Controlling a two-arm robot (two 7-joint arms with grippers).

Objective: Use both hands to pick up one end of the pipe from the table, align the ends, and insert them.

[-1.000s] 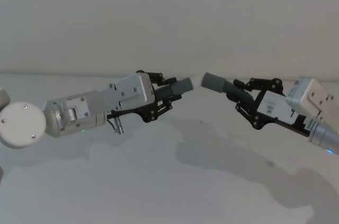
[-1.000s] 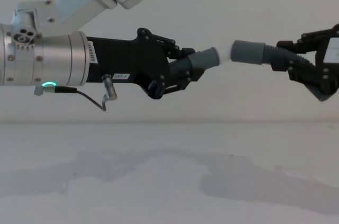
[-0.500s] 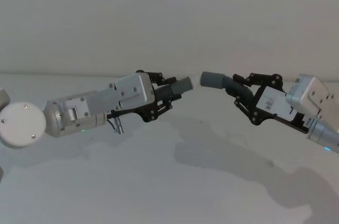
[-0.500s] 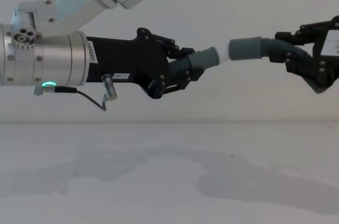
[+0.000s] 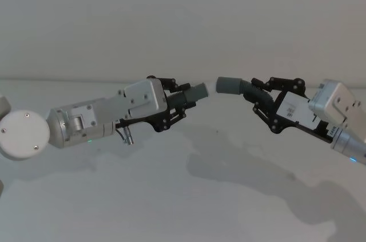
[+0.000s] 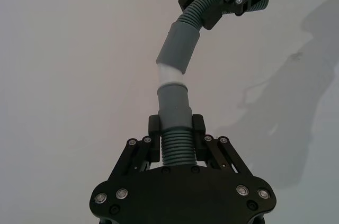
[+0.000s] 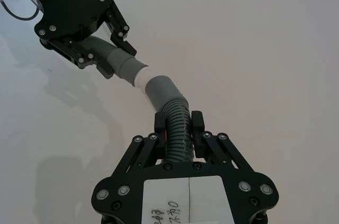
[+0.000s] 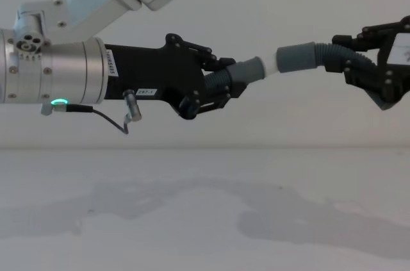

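grey ribbed hose, two pieces, both held in the air above the white table (image 8: 192, 220).

item 1: shorter hose piece (image 8: 230, 77), dark ribbed body, smooth grey cuff (image 8: 246, 70) with white tip (image 6: 170, 74). held by the left gripper (image 8: 211, 85), black fingers closed on the ribbed part just behind the cuff; cuff and tip stick out past the fingertips. silver wrist (image 8: 57, 79) with green ring light (image 8: 59, 101) at the left of the chest view.

item 2: longer hose piece (image 8: 333, 59), curved ribbed body, wider grey cuff (image 8: 296, 59). held by the right gripper (image 8: 371, 72), fingers closed on the ribbed part, cuff projecting toward the left gripper.

relation: the two ends face each other between the grippers. white tip sits at the mouth of the wider cuff, touching or just entering it; how deep it goes cannot be told. left wrist view shows the cuffs meeting at a slight angle, not in one straight line. grey of the shorter cuff stays fully outside the wider one.

table: plain matte white, arm shadows lying across it below the grippers.
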